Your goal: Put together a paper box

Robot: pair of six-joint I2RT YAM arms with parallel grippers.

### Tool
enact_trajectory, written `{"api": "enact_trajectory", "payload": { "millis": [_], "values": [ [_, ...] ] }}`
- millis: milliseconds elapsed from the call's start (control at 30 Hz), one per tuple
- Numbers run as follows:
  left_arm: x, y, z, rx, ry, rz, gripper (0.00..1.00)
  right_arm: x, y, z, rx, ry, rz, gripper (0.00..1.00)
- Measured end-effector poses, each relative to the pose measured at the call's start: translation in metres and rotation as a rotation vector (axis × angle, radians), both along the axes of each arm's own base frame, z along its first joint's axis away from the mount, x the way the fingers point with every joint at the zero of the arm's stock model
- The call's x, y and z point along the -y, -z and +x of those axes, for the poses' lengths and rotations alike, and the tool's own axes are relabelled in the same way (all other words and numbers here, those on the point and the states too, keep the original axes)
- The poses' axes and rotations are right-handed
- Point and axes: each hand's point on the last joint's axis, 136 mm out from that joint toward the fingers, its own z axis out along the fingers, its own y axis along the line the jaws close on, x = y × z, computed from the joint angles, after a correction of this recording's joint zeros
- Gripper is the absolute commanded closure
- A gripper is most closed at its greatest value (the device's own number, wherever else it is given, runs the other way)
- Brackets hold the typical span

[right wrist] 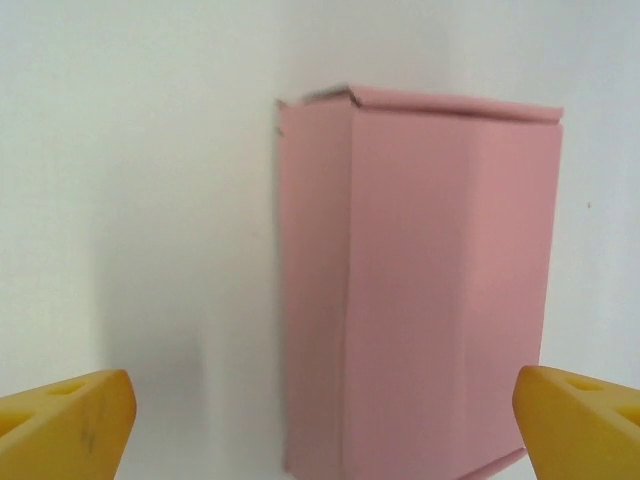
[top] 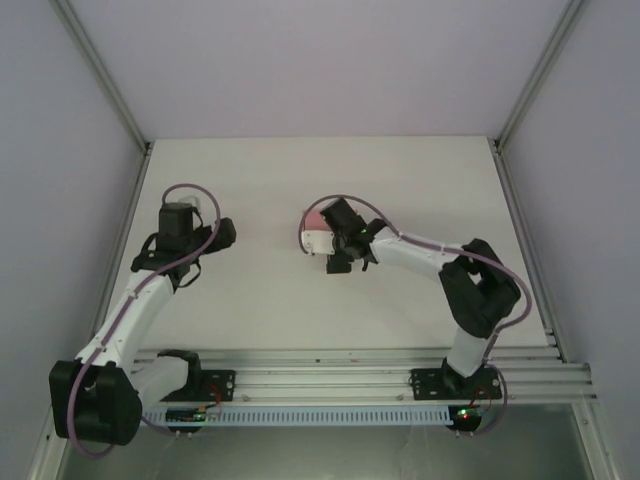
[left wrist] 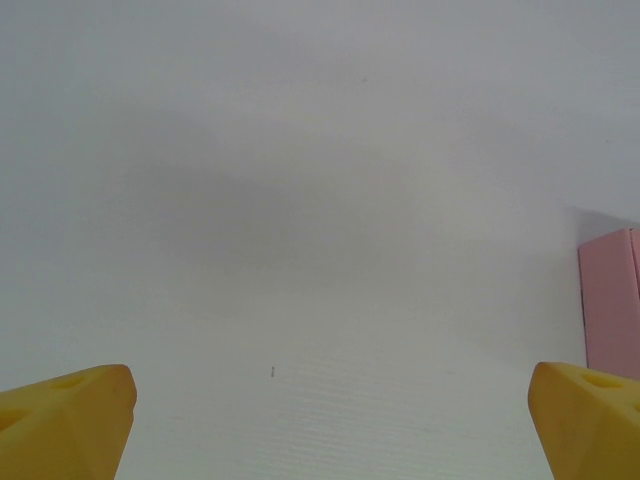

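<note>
Box of pink paper (right wrist: 420,290), rectangular: folded up, visible flaps closed, resting on white counter (right wrist: 150,200) ahead of and between right fingers (right wrist: 60,420), spread, gripping nothing. Left fingers (left wrist: 60,415) spread, empty. Assembly apparently finished.

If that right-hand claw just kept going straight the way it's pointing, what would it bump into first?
The pink paper box. It sits straight ahead of the right gripper, facing the gap between its open yellow fingers, a little right of centre. How close it is I can't tell.
</note>
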Motion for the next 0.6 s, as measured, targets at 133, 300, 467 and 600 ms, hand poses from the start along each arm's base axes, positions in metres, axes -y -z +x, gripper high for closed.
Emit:
{"api": "enact_trajectory", "payload": {
  "millis": [133, 300, 467, 600],
  "values": [
    [-0.004, 0.004, 0.004, 0.053, 0.004, 0.036, 0.0, 0.013, -0.062, 0.002, -0.037, 0.163, 0.205, 0.01],
    [-0.013, 0.021, 0.011, 0.151, 0.018, 0.144, 0.0, 0.128, -0.123, 0.039, 0.08, 0.661, 0.601, 0.01],
    [-0.028, 0.055, 0.023, 0.222, 0.029, 0.259, 0.01, 0.223, -0.065, 0.028, 0.129, 0.996, 0.734, 0.01],
    [-0.047, 0.081, 0.035, 0.23, 0.004, 0.307, 0.0, 0.245, 0.013, 0.009, 0.081, 1.083, 0.748, 0.01]
  ]
}}
